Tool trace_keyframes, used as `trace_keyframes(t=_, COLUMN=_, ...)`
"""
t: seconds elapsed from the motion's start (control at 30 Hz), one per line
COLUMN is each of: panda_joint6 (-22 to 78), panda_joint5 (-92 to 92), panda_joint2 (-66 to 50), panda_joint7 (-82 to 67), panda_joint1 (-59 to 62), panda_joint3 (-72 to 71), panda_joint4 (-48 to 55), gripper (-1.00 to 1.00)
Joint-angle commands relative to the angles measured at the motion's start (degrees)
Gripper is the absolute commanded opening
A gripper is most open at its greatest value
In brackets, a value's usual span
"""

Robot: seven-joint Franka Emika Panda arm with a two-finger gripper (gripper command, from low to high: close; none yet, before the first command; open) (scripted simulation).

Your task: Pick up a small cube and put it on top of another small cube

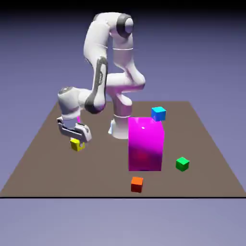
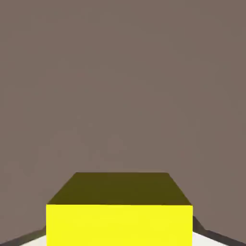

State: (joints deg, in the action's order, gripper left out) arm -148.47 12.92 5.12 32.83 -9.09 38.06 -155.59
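Gripper (image 1: 78, 142) clenched on yellow cube (image 1: 77, 145), left of magenta block (image 1: 145, 145) in the exterior view. Blue cube (image 1: 158, 114) just behind the block, toward its right side.

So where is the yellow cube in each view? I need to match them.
Exterior view: left of middle, under the gripper, at the yellow cube.
Hand view: bottom middle, large, between the finger tips.
Shared landmark: the brown tabletop, filling the hand view's background.
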Motion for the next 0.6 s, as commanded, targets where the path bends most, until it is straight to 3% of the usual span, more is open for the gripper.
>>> trace_keyframes(t=0.0, panda_joint6=1.76, panda_joint5=0.02, panda_joint2=1.3, panda_joint7=-0.81, panda_joint1=-0.63, panda_joint3=-2.09, panda_joint4=0.6, gripper=-1.0)
trace_keyframes(t=0.27, panda_joint6=15.97, panda_joint5=0.53, panda_joint2=11.91, panda_joint7=-7.86, panda_joint1=-7.65, panda_joint3=-18.66, panda_joint4=5.33, gripper=-1.0)
trace_keyframes(t=0.57, panda_joint6=33.82, panda_joint5=-6.77, panda_joint2=30.6, panda_joint7=-25.41, panda_joint1=-20.7, panda_joint3=-32.74, panda_joint4=4.86, gripper=-1.0)
